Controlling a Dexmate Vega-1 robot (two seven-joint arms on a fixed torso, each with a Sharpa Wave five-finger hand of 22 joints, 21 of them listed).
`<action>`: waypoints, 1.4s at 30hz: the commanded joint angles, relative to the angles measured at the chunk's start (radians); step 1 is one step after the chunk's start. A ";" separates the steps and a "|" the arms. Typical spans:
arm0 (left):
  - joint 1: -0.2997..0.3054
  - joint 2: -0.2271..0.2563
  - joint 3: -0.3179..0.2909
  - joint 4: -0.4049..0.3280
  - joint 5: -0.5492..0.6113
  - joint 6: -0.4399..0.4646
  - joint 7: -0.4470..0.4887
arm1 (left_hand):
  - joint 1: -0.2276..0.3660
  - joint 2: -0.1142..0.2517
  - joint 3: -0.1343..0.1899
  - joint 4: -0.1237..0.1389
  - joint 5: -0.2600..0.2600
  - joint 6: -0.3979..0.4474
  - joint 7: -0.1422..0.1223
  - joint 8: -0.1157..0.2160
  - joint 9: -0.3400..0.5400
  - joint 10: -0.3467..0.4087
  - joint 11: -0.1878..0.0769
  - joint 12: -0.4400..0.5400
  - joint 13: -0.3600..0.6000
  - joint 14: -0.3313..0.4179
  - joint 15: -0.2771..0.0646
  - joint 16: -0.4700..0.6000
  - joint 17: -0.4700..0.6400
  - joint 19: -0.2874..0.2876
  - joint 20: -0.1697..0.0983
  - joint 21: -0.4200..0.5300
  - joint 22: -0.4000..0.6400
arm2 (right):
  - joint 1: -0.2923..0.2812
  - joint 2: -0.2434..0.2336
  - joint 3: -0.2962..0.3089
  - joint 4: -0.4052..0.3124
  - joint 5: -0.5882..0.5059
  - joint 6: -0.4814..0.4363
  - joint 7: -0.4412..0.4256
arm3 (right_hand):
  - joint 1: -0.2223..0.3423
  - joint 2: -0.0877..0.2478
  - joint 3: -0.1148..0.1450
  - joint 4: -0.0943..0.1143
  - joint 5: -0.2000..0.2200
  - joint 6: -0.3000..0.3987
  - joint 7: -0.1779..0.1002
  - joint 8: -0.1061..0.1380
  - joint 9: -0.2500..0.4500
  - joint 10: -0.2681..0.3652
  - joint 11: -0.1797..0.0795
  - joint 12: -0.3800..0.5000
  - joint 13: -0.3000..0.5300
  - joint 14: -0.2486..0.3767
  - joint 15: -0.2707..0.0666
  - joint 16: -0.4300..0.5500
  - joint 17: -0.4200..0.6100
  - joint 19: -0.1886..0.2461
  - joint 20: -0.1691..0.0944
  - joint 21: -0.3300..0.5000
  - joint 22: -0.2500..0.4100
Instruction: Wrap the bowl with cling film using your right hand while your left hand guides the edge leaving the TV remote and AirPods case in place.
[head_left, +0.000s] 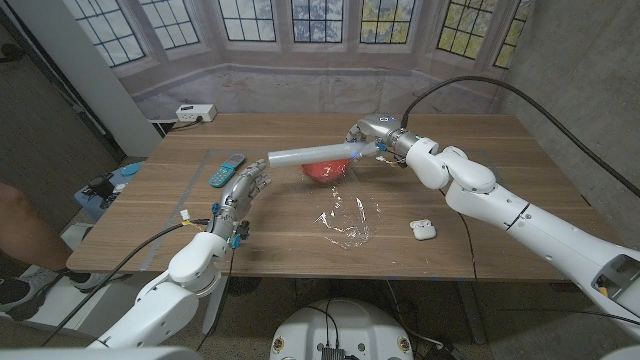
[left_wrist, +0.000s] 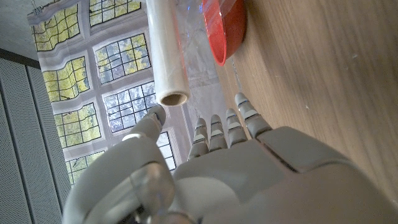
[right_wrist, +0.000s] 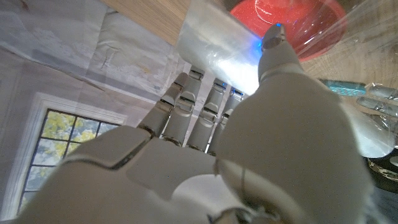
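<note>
The wooden surface (head_left: 500, 160) carries everything. The right arm reaches from the near right corner across to the middle of the far half, and its robot hand (head_left: 378, 135) is clamped on one end of the cling film roll (head_left: 310, 154); in the right wrist view the fingers (right_wrist: 186, 112) curl around the roll from behind with the thumb pressed against its front. The roll lies level above the surface, pointing toward the robot's left, and passes over the red bowl (head_left: 325, 171), which sits on the surface just under it, near the middle. The left arm comes up from the near left corner; its robot hand (head_left: 243, 192) stands with fingers straight and slightly apart, holding nothing, reaching toward the free end of the roll but not touching it. In the left wrist view the open cardboard core of the roll sits just beyond the fingertips (left_wrist: 214, 124).

A crumpled loose sheet of film (head_left: 347, 222) lies on the surface nearer the robot than the bowl. The TV remote (head_left: 227, 169) lies beside the left robot hand, farther out. The white AirPods case (head_left: 423, 229) sits right of the loose film. No writing can be read on anything.
</note>
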 joint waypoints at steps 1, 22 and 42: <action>0.066 -0.003 -0.056 -0.036 0.033 -0.018 0.038 | -0.005 0.003 -0.004 0.003 -0.003 0.005 -0.001 0.001 0.002 0.008 0.003 0.001 0.005 0.008 0.001 -0.002 0.005 0.005 0.008 -0.002 0.004 | 0.002 0.000 0.000 -0.002 -0.012 -0.001 0.013 | 0.113 0.126 -0.001 -0.005 0.003 0.079 -0.063 0.010 0.008 0.060 -0.052 -0.001 0.005 0.052 -0.159 -0.003 0.001 0.009 -0.140 -0.002 0.005; -0.007 -0.037 0.027 0.006 -0.044 0.019 -0.076 | -0.005 0.000 -0.014 0.000 -0.003 0.003 -0.003 -0.001 0.002 0.009 0.006 -0.001 0.006 0.007 0.001 -0.005 0.005 0.006 0.011 -0.006 0.005 | 0.043 0.042 -0.024 0.028 -0.027 -0.023 0.035 | 0.117 0.129 -0.008 -0.005 0.004 0.081 -0.063 0.007 0.008 0.065 -0.052 -0.009 0.010 0.057 -0.159 -0.011 0.004 0.014 -0.142 -0.003 0.005; -0.054 -0.020 0.087 0.027 -0.182 0.106 -0.143 | -0.001 -0.017 -0.029 -0.016 -0.002 0.003 0.014 -0.003 0.001 0.014 0.029 -0.004 0.007 0.013 0.015 -0.008 0.003 0.009 0.018 -0.012 0.005 | 0.092 0.075 -0.046 0.058 -0.025 -0.039 0.051 | 0.121 0.133 -0.015 -0.004 0.004 0.081 -0.063 0.006 0.008 0.068 -0.052 -0.018 0.016 0.060 -0.159 -0.019 0.009 0.017 -0.142 -0.003 0.006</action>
